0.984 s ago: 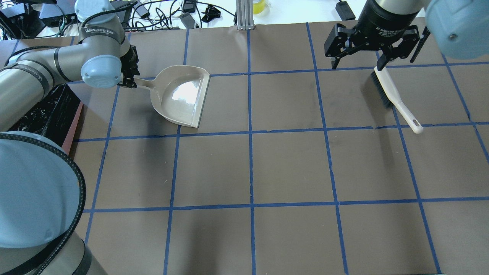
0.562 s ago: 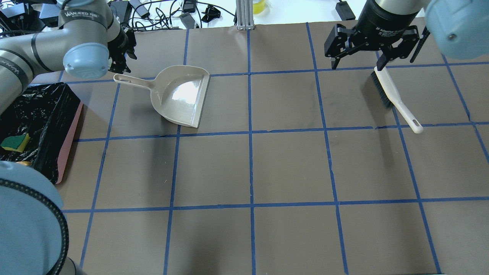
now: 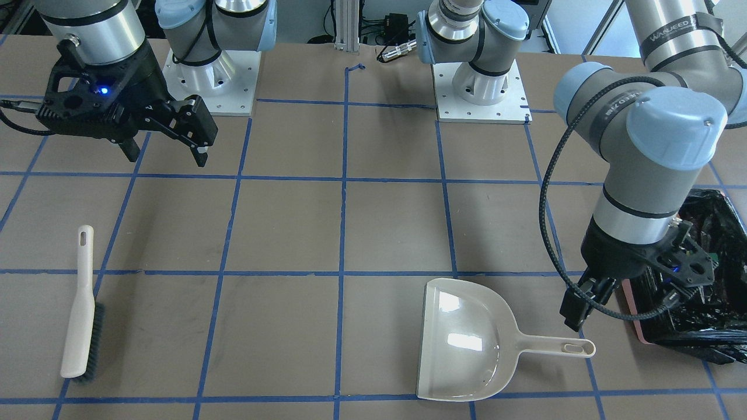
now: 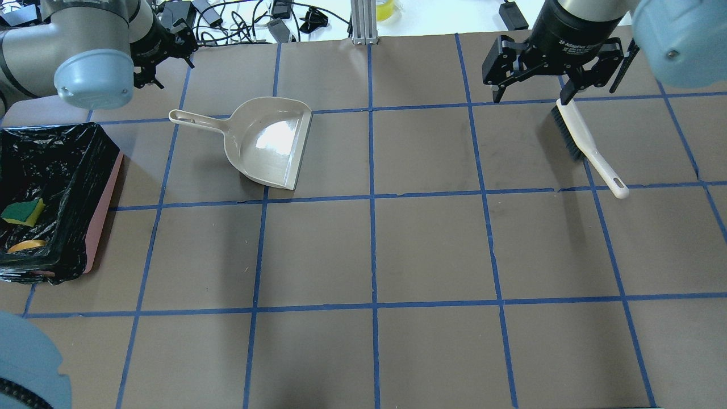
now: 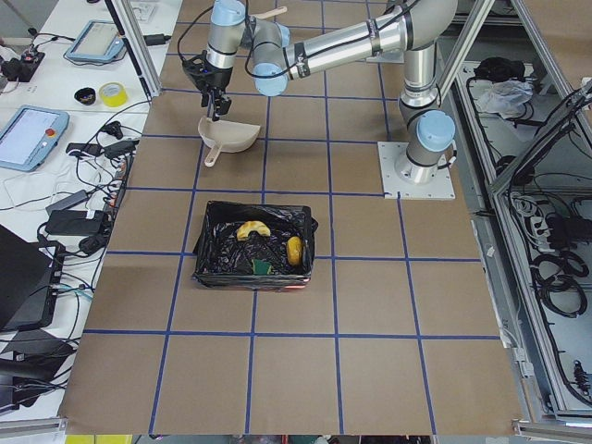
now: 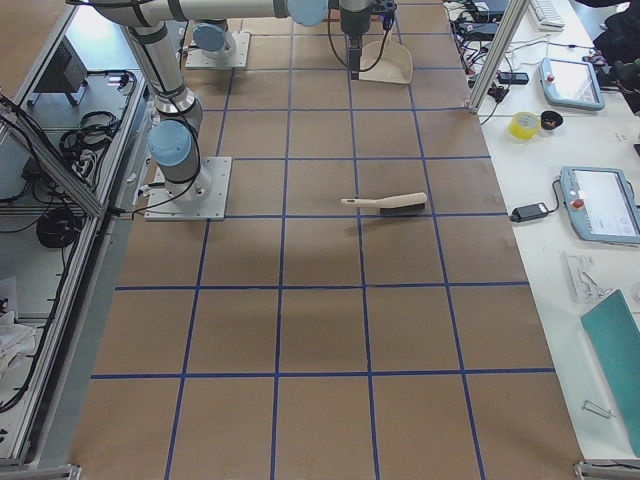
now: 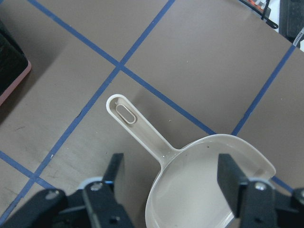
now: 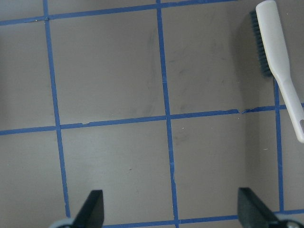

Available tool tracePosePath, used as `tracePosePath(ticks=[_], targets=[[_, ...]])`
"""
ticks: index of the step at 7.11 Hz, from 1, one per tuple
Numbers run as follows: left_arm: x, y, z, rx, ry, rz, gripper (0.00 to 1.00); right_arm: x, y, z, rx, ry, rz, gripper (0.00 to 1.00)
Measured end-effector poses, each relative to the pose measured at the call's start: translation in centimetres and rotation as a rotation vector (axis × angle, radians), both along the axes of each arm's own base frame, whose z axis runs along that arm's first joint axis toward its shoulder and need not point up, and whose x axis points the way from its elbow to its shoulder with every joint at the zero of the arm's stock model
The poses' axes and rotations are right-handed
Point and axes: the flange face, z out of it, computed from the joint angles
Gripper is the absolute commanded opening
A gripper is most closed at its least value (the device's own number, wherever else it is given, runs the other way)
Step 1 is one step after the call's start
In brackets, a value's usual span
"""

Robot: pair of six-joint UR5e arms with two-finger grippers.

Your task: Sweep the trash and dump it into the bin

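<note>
The bin (image 4: 105,213) stands on the table's left side, pink-sided with a black bag. In it lie the yellow-green wedge (image 4: 23,212) and the amber lump (image 4: 25,245); the exterior left view also shows the curved rind (image 5: 252,228). The beige dustpan (image 4: 267,142) lies empty on the table, its handle (image 7: 137,126) pointing left. My left gripper (image 4: 170,71) is open and empty, raised beyond the handle's end. My right gripper (image 4: 533,96) is open and empty, raised just beyond the brush (image 4: 585,145), which lies on the table.
Cables and small devices (image 4: 250,20) lie past the table's far edge. A metal post (image 4: 363,23) stands at the far middle. Blue tape lines grid the brown table top (image 4: 431,250).
My left gripper has let go of the dustpan handle and risen almost straight up. The arm has swung off the bin, uncovering it. The dustpan, the brush and the right arm have not moved.
</note>
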Motion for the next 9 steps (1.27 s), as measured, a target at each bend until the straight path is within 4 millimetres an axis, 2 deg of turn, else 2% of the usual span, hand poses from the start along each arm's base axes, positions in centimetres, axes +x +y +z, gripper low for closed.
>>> tracePosePath(ticks=[1,4,5,7,9], targets=[[-0.4,0.9,-0.1,0.013,-0.017,-0.054,1.00,0.0,0.0,0.0,0.001,0.000,0.000,1.00],[-1.6,2.9,-2.5,0.054,0.027,-0.111,1.00,0.0,0.0,0.0,0.000,-0.002,0.004,1.00],[-2.3,3.4,-2.5,0.053,0.041,-0.127,1.00,0.0,0.1,0.0,0.000,-0.004,0.006,1.00],[-4.3,4.8,-1.5,0.075,0.042,-0.208,1.00,0.0,0.3,-0.4,0.007,-0.004,0.009,1.00],[-5.0,7.1,0.9,0.176,0.010,-0.393,1.00,0.0,0.4,-0.9,0.011,-0.002,0.009,1.00]])
